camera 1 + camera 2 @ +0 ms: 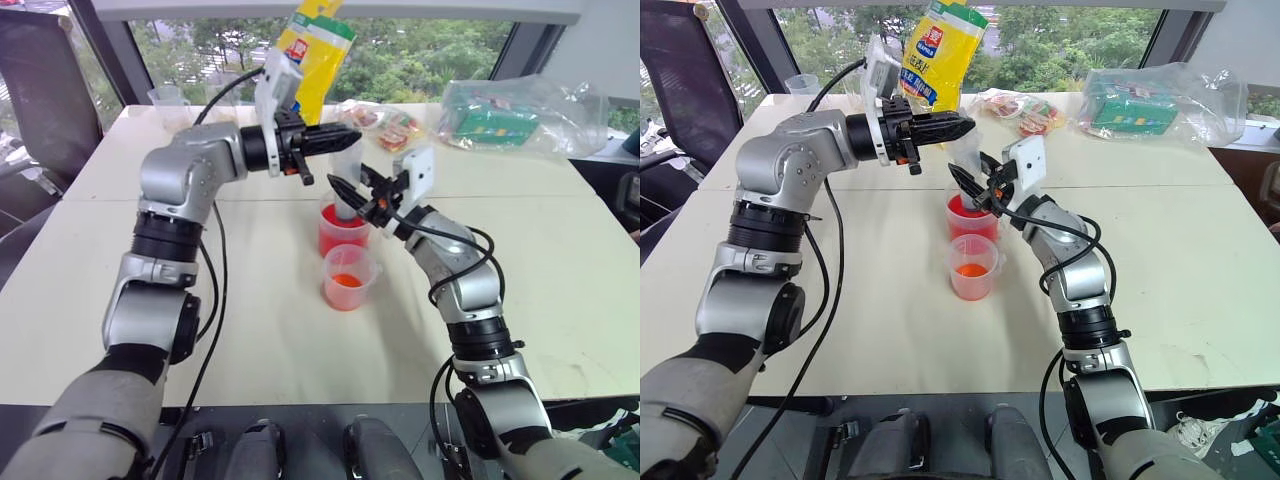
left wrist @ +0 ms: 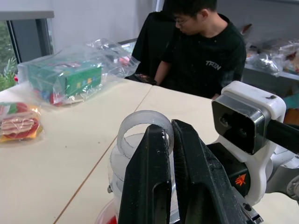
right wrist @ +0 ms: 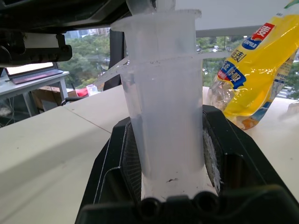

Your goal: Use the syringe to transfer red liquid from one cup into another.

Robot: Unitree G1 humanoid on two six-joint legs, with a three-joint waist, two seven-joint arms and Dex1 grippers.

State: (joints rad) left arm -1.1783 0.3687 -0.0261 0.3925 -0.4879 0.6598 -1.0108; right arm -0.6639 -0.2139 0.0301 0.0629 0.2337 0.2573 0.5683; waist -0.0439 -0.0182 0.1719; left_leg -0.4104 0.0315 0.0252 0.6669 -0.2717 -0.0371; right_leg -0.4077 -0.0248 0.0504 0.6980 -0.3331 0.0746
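The right hand [image 1: 975, 190] is clenched around the barrel of the clear plastic syringe [image 3: 166, 107], holding it upright. Directly beneath this hand stands the taller clear handled cup tinted bright red [image 1: 971, 219], into which the syringe reaches. The left hand [image 1: 345, 137], level and just above the right one, has its two black fingers [image 2: 149, 182] pinched together on the syringe's ring-shaped plunger top [image 2: 145, 128]. The shorter clear cup with orange-red liquid at its bottom [image 1: 348, 278] sits on the pale counter [image 1: 560, 260], nearer than the right hand and below it.
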